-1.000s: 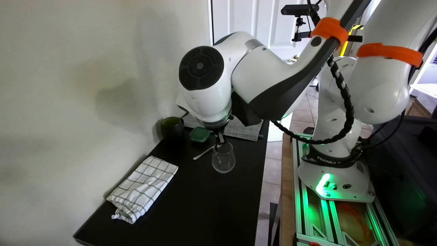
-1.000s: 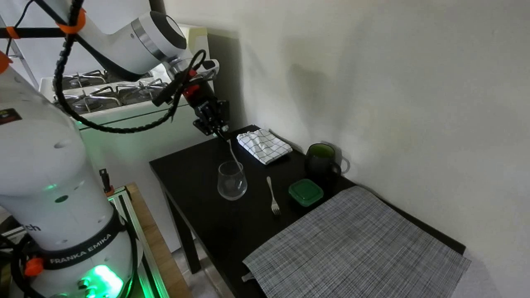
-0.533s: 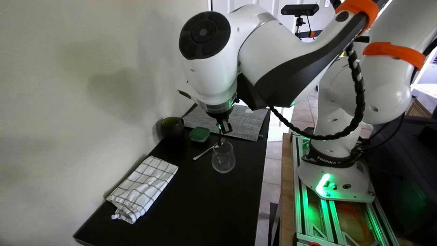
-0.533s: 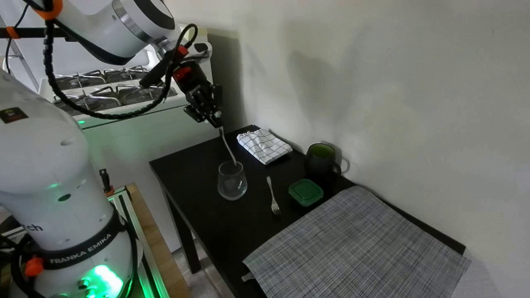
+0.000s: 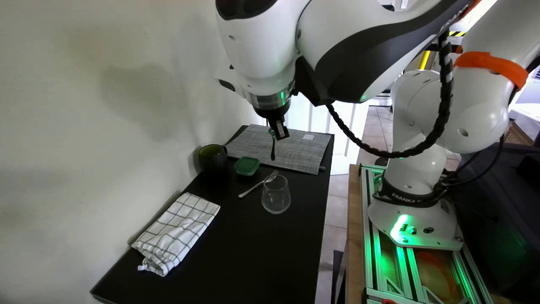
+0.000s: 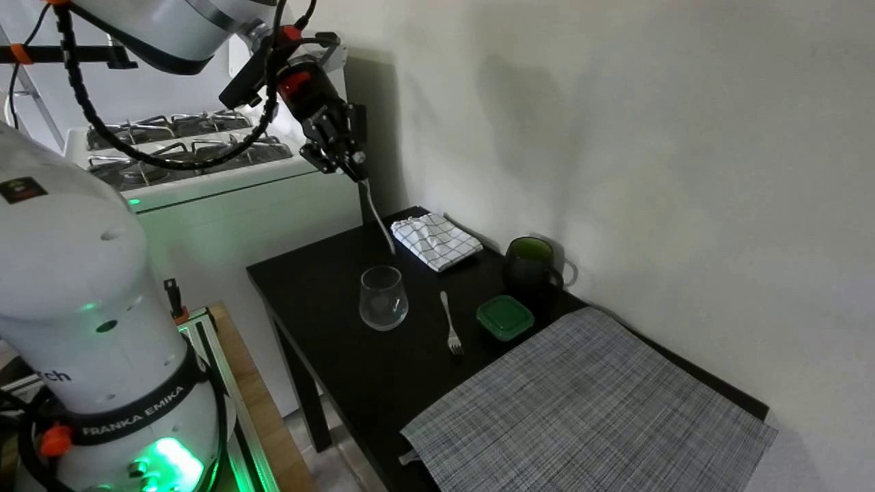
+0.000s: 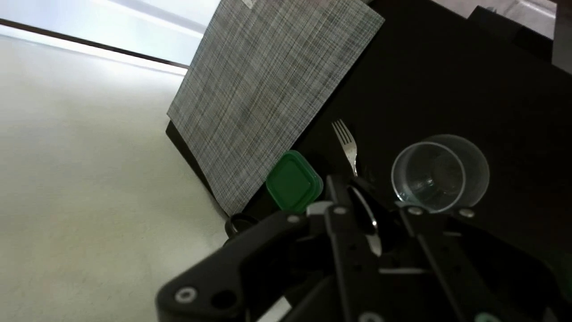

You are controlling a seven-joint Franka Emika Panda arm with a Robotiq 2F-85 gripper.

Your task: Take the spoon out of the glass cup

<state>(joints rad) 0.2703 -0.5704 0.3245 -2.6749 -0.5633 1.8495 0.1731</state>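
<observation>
In an exterior view we find the claw (image 6: 359,176) in the upper left of the frame, drawn in narrow and holding the spoon (image 6: 378,217) by its top end. The spoon slants down to the right, thin, pale and slightly curved, its tip showing just above the rim of the glass (image 6: 383,301). Nothing stands in the glass, so we judge the taking-out done. What is left, we think, is at most setting the spoon down; the task names no spot.

In an exterior view the spoon (image 5: 273,151) hangs at mid-frame, looking dark against the grey mat (image 5: 253,143), with a gap between it and the glass below. Which end the claw holds, we cannot tell.

In the wrist view the glass, right of centre, shows a round mouth and no spoon inside. A bright streak at lower centre, between the claw's two sides, we take for the spoon, though the fork (image 7: 350,150) passes out of sight close by.
</observation>
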